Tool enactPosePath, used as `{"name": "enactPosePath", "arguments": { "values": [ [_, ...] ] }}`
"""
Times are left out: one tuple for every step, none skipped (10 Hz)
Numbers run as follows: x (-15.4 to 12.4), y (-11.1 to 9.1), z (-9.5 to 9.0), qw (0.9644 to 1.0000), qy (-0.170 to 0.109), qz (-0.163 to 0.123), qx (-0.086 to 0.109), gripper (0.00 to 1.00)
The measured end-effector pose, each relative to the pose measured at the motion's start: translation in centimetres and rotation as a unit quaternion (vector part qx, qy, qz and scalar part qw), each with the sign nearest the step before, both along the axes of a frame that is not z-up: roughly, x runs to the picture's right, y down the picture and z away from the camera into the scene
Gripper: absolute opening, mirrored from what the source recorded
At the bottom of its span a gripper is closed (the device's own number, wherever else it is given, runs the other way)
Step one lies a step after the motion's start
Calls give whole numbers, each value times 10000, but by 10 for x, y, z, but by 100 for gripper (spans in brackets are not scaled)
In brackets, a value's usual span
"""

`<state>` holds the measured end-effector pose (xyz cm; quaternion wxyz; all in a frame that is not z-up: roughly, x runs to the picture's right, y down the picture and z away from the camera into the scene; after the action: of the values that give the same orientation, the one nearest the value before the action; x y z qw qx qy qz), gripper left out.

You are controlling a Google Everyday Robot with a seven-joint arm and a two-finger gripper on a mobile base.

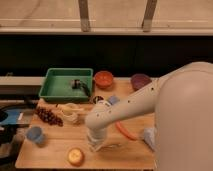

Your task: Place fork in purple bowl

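high view over the robot's shoulder (pixel 186 112) onto the table (pixel 52 150), gripper (pixel 98 145) near its front edge

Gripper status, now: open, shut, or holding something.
Gripper: cannot be told; it is down at the wooden table, left of the long orange carrot.

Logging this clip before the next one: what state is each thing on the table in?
gripper: low over the table's front, pointing down, away from both bowls.
purple bowl: upright, back right, no fork showing in it.
green tray: flat, dark thing inside.
orange-red bowl: upright, beside the tray.
carrot: lying flat, right of the gripper.
blue cup: upright, front left.
fork: lying flat, by the gripper.
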<state>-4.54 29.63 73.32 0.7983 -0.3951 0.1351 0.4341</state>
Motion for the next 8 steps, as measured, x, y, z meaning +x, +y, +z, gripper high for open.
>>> {"name": "enactPosePath", "arguments": {
  "values": [
    [-1,-1,-3,10000,-23,-13,34,49],
    [-3,-1,-5,10000,-44,-21,47,56],
    [-6,0,-7,10000,-68,-41,56,60],
    [-9,1,-9,9999,-106,-68,57,61],
    [-13,3,-10,9998,-149,-90,50,61],
    [-14,5,-11,9998,-165,-97,38,61],
    [-16,6,-12,9997,-200,-110,29,61],
    [-19,8,-13,9996,-234,-122,18,61]
  ]
}}
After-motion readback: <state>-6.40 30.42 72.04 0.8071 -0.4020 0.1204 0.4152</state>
